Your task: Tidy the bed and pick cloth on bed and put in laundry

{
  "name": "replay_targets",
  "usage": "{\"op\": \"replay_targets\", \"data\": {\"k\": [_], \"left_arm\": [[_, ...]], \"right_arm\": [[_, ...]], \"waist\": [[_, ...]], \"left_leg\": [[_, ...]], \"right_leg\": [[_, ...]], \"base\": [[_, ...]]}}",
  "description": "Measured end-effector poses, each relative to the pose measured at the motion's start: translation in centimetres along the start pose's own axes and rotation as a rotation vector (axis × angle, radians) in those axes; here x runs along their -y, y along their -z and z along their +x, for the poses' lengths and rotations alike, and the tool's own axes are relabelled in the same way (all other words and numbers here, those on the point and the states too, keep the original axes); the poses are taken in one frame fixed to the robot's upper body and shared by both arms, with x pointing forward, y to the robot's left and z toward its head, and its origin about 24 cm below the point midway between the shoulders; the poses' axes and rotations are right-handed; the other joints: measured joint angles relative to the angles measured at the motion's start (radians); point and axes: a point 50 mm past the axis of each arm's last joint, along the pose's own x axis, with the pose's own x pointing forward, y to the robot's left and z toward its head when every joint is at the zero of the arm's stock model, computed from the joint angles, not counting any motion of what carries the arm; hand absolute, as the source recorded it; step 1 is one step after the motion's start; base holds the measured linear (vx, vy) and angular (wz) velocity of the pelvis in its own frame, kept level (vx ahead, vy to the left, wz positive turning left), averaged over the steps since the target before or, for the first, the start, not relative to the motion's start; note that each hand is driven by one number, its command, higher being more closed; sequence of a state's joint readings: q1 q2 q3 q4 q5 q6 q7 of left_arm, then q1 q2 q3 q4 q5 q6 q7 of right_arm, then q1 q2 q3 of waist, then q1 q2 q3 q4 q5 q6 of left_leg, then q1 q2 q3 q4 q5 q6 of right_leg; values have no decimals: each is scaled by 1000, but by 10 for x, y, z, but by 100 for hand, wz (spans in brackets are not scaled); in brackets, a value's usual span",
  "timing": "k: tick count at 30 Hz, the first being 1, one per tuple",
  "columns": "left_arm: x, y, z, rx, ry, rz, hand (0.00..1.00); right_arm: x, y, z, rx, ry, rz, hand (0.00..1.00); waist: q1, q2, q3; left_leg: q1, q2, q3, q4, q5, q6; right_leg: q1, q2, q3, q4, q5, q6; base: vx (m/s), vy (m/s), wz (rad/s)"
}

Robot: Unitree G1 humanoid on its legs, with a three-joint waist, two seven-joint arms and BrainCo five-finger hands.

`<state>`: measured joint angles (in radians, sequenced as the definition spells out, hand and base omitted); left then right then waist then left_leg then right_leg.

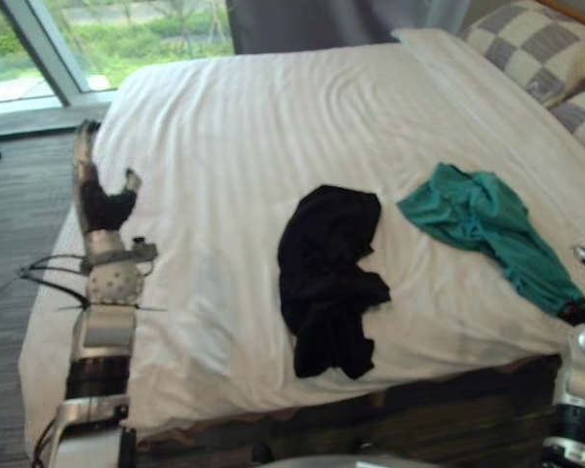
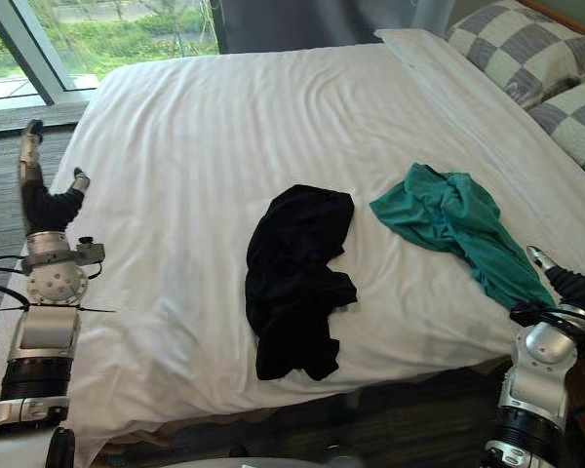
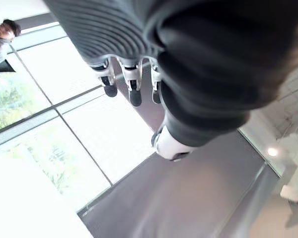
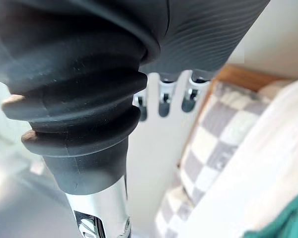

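Down on the white bed point(image 2: 224, 117), black cloth point(image 2: 297, 278) in a crumpled heap, lying midway across and close to the near edge, nothing on top of it. Just to its right, apart by a strip of bare sheet, teal cloth point(image 2: 448, 224), bunched at the top and trailing a narrow tail toward the right edge. Right at the tail's end, right hand point(image 2: 570, 283), fingers straight, gripping nothing; hard to tell whether touching the cloth. Across on the left edge, left hand point(image 2: 47, 205) raised upright, fingers straight, thumb apart, likewise empty. Up in the far right corner, checked pillows point(image 2: 526, 49) against a wooden headboard point(image 4: 238, 75). Beyond the far left corner, window point(image 1: 127, 34) and dark curtain point(image 2: 302, 19); dark floor point(image 1: 10, 224) along the left side. Wide open sheet between the left hand and the black cloth, more stretching past both cloths to the far edge. Person point(image 3: 2, 34) by the window glass in the left wrist view.
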<state>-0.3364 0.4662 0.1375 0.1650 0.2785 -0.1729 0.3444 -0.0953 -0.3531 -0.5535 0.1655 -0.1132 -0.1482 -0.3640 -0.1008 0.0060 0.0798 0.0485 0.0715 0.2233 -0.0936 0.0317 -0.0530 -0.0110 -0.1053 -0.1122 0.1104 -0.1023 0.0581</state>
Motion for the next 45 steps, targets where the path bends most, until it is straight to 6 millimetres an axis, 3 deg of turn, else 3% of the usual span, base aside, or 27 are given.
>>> {"op": "replay_targets", "data": {"k": [8,14,19,22,23,25,26,27,28,29,30,31,32,33,34,35,37,38,39,40,43,45], "left_arm": [[55,-16,-12,22,215,-42,0],[98,-29,-7,25,340,-54,0],[106,-26,12,-14,352,11,0],[100,-20,24,-28,342,75,0],[92,-19,33,-27,324,116,0],[79,-23,51,-16,281,153,0],[74,-25,60,-24,256,162,0],[70,-22,65,-44,228,170,0],[69,-20,68,-65,211,174,0],[70,-20,70,-73,204,179,0],[71,-19,73,-92,190,188,0],[72,-21,74,-89,186,187,0],[67,-21,78,-82,169,203,0],[64,-21,79,-80,159,210,100],[55,-18,81,-82,121,224,100],[52,-16,82,-84,107,232,100],[57,-22,81,-71,109,207,100],[60,-24,80,-62,113,198,100],[69,-31,77,-35,129,165,100],[76,-36,73,-7,149,140,100],[88,-40,64,40,206,139,100],[99,-47,58,83,278,130,100]], "right_arm": [[-17,5,-24,-25,-80,5,0],[-23,-11,-28,36,-98,37,0],[-27,-29,-27,106,-104,79,0],[-34,-44,-25,163,-95,140,0],[-43,-53,-24,195,-112,175,0],[-56,-66,-25,232,-150,217,0],[-63,-70,-26,247,-172,235,0],[-68,-75,-27,260,-186,258,0],[-68,-79,-27,276,-186,274,0],[-67,-78,-29,277,-186,272,0],[-59,-73,-34,272,-184,260,0],[-55,-71,-38,274,-181,252,0],[-49,-70,-45,275,-179,251,0],[-48,-70,-46,272,-177,261,0],[-50,-76,-41,291,-183,287,0],[-50,-80,-37,303,-182,307,0],[-45,-78,-34,287,-166,343,0],[-42,-79,-33,289,-156,344,0],[-34,-80,-28,306,-127,336,0],[-29,-84,-20,331,-101,327,0],[-26,-87,-4,347,-78,282,0],[-16,-95,16,387,-50,227,0]], "waist": [[-7,17,34],[-40,25,92],[-66,42,155],[-72,43,188],[-69,43,216],[-56,12,266],[-47,13,289],[-40,45,313],[-36,66,339],[-35,69,349],[-38,54,354],[-44,32,360],[-53,-18,369],[-56,-29,372],[-47,9,383],[-49,24,381],[-71,29,381],[-78,30,381],[-77,29,379],[-74,26,380],[-75,26,378],[-72,21,367]], "left_leg": [[-31,-2,27,0,1,0],[-76,-5,61,0,7,10],[-128,-3,136,0,10,13],[-167,5,229,0,9,14],[-189,27,282,17,5,21],[-203,44,333,62,-7,31],[-230,80,346,115,-30,17],[-252,148,343,163,-47,2],[-250,191,337,181,-50,-5],[-249,205,332,189,-47,-15],[-257,225,301,225,-49,-45],[-262,229,280,252,-57,-71],[-270,229,233,299,-65,-119],[-281,239,211,307,-64,-141],[-301,300,182,291,-35,-189],[-301,317,189,272,-13,-191],[-257,306,225,144,122,-152],[-252,304,252,125,139,-131],[-246,282,348,126,139,-116],[-254,250,387,145,103,-70],[-275,216,348,179,59,-59],[-278,194,337,172,58,-66]], "right_leg": [[-48,0,29,0,16,4],[-110,-1,71,-2,41,6],[-192,4,147,-25,92,10],[-256,11,186,-84,170,16],[-285,22,122,-113,223,-8],[-324,3,-36,-68,186,-74],[-356,17,-37,-27,203,-47],[-429,58,23,83,204,-31],[-504,63,52,236,141,-55],[-529,48,83,280,96,-49],[-551,-11,183,281,90,11],[-543,-58,239,260,113,40],[-509,-131,305,234,172,78],[-493,-139,329,238,114,169],[-513,-78,282,267,31,170],[-528,-55,259,286,23,149],[-527,-44,172,350,-14,102],[-519,-45,148,347,-16,98],[-509,-56,111,334,-16,90],[-500,-73,100,313,-13,88],[-466,-98,83,262,15,105],[-416,-121,62,177,70,126]], "base": [[-16,8,-10],[-12,15,-18],[-35,11,-44],[-46,2,-90],[-91,-82,-104],[-85,-159,-98],[-50,-200,-80],[-36,-193,-69],[6,-111,-41],[28,-166,4],[31,-219,41],[107,-518,89],[110,-538,87],[90,-739,78],[1,-491,36],[30,-473,57],[92,-265,89],[74,-220,94],[22,-172,80],[4,-137,69],[-4,35,30],[24,140,29]]}}
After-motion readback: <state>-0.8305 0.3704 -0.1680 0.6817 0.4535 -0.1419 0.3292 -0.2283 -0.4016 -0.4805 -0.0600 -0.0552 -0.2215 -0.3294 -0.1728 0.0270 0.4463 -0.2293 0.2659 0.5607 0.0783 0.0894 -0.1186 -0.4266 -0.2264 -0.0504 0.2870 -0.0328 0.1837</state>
